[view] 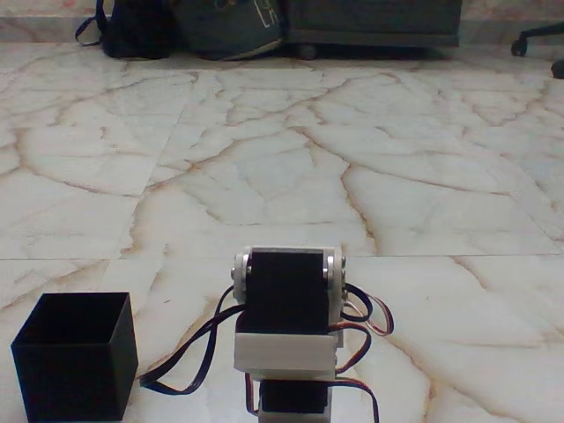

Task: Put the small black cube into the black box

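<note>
Seen in the fixed view: black box (76, 355), open top upward, standing near left on veined marble floor (352, 176). Just right of it, white robot arm (286, 322) with black servo and looping wires. Gripper state impossible to tell. Dark bags (194, 26) lying far left.

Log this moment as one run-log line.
arm: folded, bottom centre | gripper: state impossible to tell | black box: upright, open top, bottom left, apart from arm | floor: marble
</note>
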